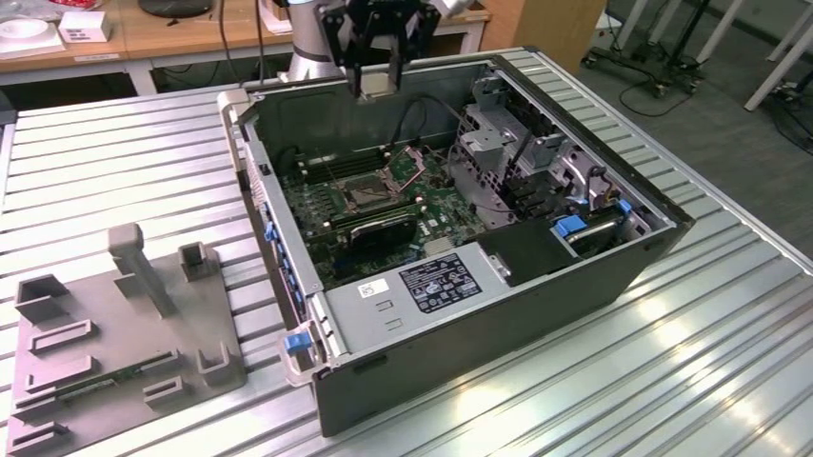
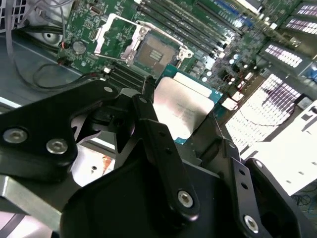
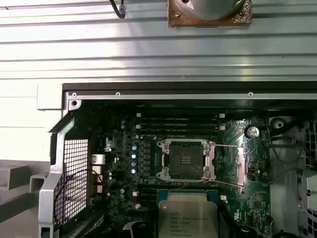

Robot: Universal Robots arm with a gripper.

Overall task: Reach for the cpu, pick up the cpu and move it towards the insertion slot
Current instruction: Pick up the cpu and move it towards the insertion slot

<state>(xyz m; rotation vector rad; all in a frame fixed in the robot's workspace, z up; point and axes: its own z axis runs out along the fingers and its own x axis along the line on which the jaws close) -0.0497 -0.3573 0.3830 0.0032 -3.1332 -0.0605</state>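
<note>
You see the gripper (image 1: pixel 377 84) clamped on the cpu (image 2: pixel 182 106), hanging above the open computer case (image 1: pixel 534 276), with the insertion slot (image 3: pixel 186 159) below.

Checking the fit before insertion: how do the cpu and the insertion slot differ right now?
The cpu is a silvery plate edged in teal, held in the gripper; the insertion slot is a dark recess in a silvery frame. The cpu hangs above the motherboard, while the insertion slot sits on it with its frame open. Both are roughly square.
</note>
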